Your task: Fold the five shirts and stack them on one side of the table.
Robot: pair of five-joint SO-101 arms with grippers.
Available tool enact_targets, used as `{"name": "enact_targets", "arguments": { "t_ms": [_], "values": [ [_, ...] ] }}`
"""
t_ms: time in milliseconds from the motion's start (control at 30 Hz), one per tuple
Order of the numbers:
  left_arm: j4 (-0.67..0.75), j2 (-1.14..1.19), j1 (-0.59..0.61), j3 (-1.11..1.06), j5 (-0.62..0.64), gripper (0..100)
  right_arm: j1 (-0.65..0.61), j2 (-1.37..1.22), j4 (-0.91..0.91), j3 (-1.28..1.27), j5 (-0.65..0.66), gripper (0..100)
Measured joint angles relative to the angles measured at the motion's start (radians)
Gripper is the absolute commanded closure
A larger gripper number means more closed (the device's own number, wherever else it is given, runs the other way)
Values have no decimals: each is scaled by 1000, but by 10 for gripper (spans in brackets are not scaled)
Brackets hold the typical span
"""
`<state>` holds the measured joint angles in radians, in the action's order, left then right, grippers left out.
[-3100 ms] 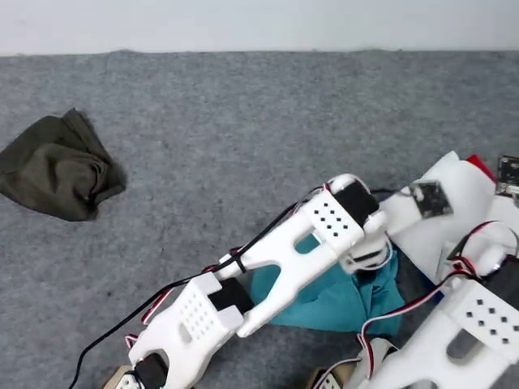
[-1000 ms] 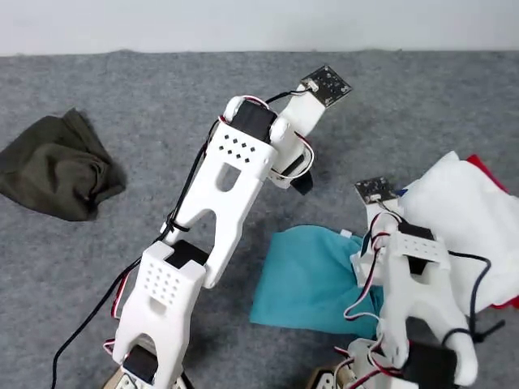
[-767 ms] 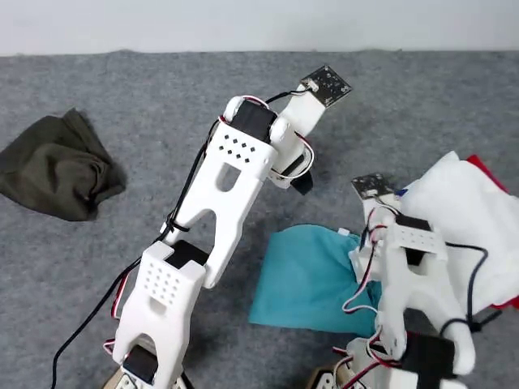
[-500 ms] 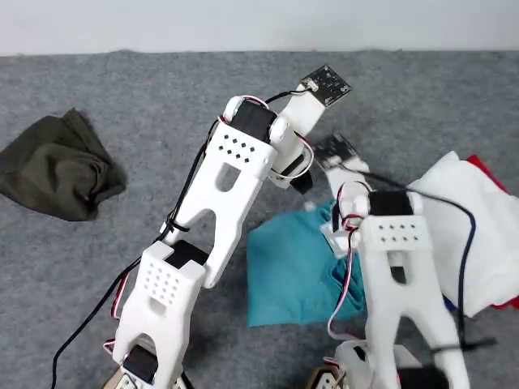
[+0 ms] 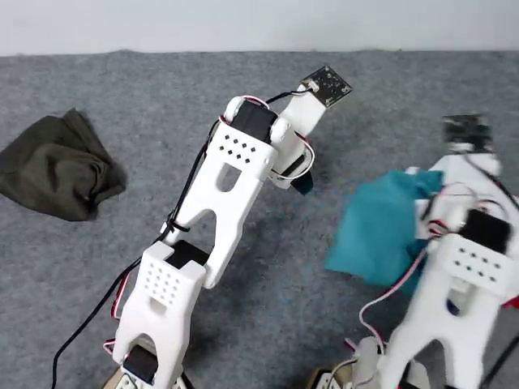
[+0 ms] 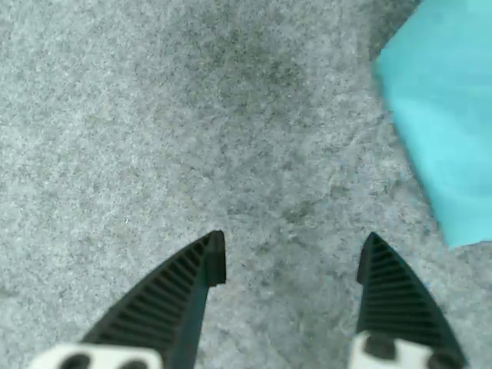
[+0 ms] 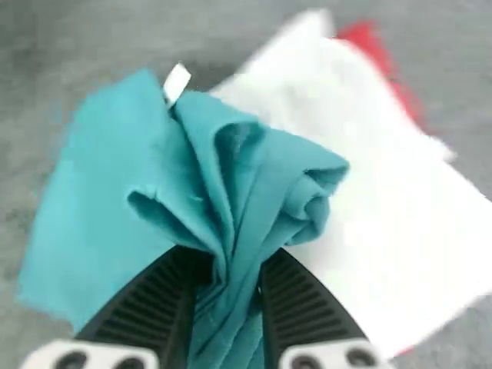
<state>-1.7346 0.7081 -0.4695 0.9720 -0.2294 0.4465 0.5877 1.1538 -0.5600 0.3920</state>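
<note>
High view: the table (image 5: 162,97) carries a grey, short-napped covering. The left arm (image 5: 235,162) reaches to mid-table. The teal shirt (image 5: 377,231) sits to its right, apart from it, bunched against the right arm (image 5: 470,275). A crumpled olive shirt (image 5: 57,166) lies at the far left, well apart from both arms.

Left wrist view: the left gripper (image 6: 292,250) has its jaws spread with nothing between them, over bare nap. A flat edge of the teal shirt lies near one jaw tip, not touching it.

Right wrist view: the right gripper (image 7: 223,269) is pinched on a gathered ridge of the teal shirt, and the soft folds run lengthwise away from its ribbed black pads (image 7: 146,307). A small white label (image 7: 177,77) stands at the far end. Beneath lies a flat, smooth white shirt (image 7: 384,192), with a red shirt (image 7: 369,38) showing past its edge.

I judge the next move turns on one relation: the teal shirt hangs over the white one on the right arm's side. The right arm carries the load — the left is the nearer free hand for a loose edge.
</note>
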Motion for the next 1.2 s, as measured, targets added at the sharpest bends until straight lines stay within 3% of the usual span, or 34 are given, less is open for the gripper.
{"name": "enact_targets", "arguments": {
  "t_ms": [500,667,967,1100,1200],
  "values": [
    [0,0,172,0,0,724,298,-279,-382,-6,-28,977],
    [0,0,184,0,0,724,379,-330,-413,-6,-44,749],
    [0,-20,285,0,12,724,494,-245,-218,60,-216,731],
    [0,-81,450,0,43,724,473,-138,-35,140,-235,731],
    [0,-89,643,0,57,723,413,-66,77,164,-235,731]
  ]
}}
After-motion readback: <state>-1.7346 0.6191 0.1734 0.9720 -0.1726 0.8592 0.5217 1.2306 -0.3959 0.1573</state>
